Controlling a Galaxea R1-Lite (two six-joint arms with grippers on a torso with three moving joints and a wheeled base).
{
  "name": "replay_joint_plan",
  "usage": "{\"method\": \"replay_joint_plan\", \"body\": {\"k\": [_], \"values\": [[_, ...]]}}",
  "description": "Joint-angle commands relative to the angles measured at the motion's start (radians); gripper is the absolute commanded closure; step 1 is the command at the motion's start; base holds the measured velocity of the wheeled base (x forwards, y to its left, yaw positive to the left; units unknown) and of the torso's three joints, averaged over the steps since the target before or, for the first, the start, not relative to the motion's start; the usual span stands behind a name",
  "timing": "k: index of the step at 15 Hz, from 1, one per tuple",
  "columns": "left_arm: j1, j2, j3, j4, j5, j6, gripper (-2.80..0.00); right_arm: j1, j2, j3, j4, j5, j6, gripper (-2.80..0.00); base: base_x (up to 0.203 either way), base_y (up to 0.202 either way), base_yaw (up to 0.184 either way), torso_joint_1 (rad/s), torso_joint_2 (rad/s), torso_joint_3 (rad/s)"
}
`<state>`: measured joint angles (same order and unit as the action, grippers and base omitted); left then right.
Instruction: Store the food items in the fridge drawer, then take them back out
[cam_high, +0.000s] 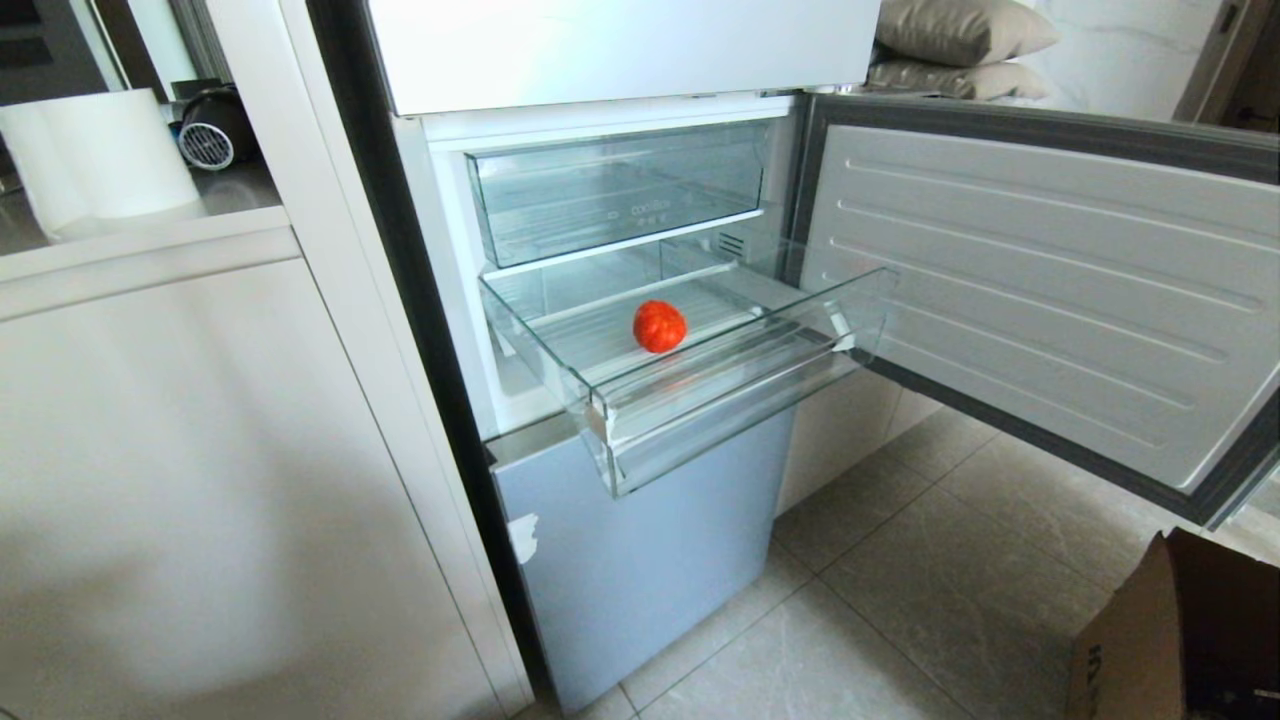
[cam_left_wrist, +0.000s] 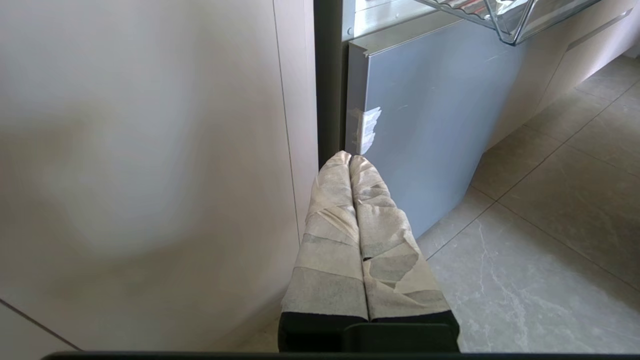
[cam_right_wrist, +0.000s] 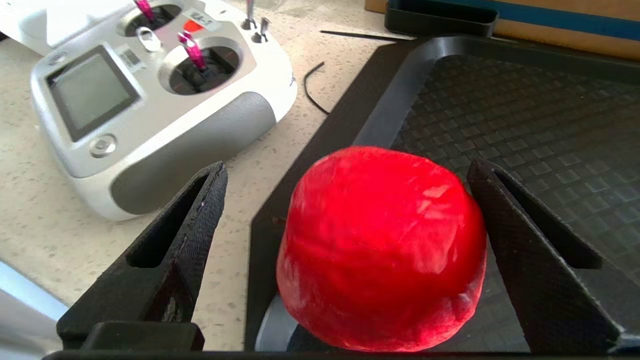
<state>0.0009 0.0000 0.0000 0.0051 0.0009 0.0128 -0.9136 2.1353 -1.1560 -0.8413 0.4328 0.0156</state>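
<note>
Open fridge, drawer (cam_high: 700, 390) holding red ball (cam_high: 659, 326), right fingers (cam_right_wrist: 345, 170) spread

The pulled-out clear fridge drawer (cam_high: 700, 385) carries one red ball (cam_high: 659, 326) on its ribbed floor, while a speckled counter (cam_right_wrist: 40, 225) bears a black tray (cam_right_wrist: 525, 100), holding another red ball (cam_right_wrist: 380, 250), and a grey remote controller (cam_right_wrist: 150, 100).

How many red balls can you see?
2. One ball lies in the pulled-out clear fridge drawer. The other sits on a black tray between the open right gripper's fingers. More could be out of view.
</note>
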Motion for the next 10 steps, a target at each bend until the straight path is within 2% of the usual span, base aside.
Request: {"method": "replay_joint_plan", "body": {"k": [1,10], "values": [[0.001,0.002,0.0,-0.001,-0.001,0.0,0.0,-0.001,0.011,0.003,-0.002,0.004,0.001,-2.8,0.0,0.0,0.0,0.0,0.0,0.0],[0.001,0.002,0.0,0.001,0.001,0.0,0.0,-0.007,-0.005,0.032,-0.002,0.004,-0.005,-2.8,0.0,0.0,0.0,0.0,0.0,0.0]]}}
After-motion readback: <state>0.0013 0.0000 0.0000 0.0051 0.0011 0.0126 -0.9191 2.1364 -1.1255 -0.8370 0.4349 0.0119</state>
